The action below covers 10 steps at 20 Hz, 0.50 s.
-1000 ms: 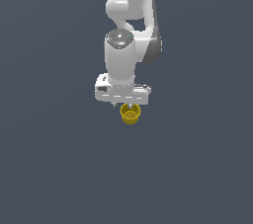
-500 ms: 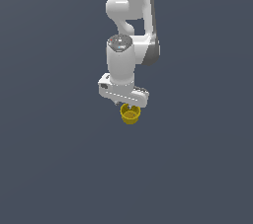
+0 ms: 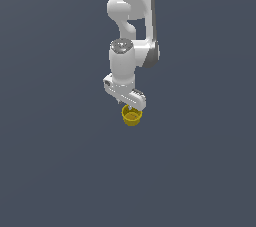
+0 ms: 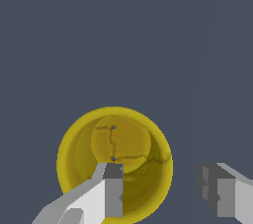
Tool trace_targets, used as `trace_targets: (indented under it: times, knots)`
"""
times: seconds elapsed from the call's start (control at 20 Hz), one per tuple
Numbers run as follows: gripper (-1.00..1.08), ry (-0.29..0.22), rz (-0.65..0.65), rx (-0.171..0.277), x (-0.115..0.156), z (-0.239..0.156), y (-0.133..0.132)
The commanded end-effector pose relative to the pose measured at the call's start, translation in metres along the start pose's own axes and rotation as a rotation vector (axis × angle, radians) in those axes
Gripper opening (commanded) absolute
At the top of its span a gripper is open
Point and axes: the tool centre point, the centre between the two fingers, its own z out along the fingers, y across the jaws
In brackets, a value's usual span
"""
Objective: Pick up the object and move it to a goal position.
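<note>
Wrist view: the two fingers (image 4: 113,191) stand spread apart, one reaching down inside the mouth of the yellow cup (image 4: 114,161) and the other outside its wall, so that one side of the flared rim lies between them. A gap still shows between the outer finger and the cup's wall, so the fingers are open and grip nothing yet. The cup stands upright, its brownish, cracked-looking floor plainly visible from above.

In the exterior view the gripper (image 3: 130,106) sits low over the cup (image 3: 132,116), which rests on the tabletop (image 3: 60,171) directly beneath the white hand of the Panda arm (image 3: 131,21). By my reading the approach and the straddling of the rim are done. What is left is the whole of the carrying: closing on the wall, lifting, and moving the cup to the goal. No goal marker shows in either picture, so where it must go cannot be told.

The tabletop is a plain, flat, dark slate-grey plane without texture, edges or seams. It fills both pictures; no walls, furniture or other things are to be seen round the arm.
</note>
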Motion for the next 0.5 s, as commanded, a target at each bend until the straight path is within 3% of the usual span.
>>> trace_targets:
  times: [0.0, 0.45]
  knots:
    - [0.28, 0.006, 0.061, 0.004, -0.0045, 0.0043, 0.0042]
    - [0.28, 0.017, 0.183, 0.011, -0.0139, 0.0127, 0.0135]
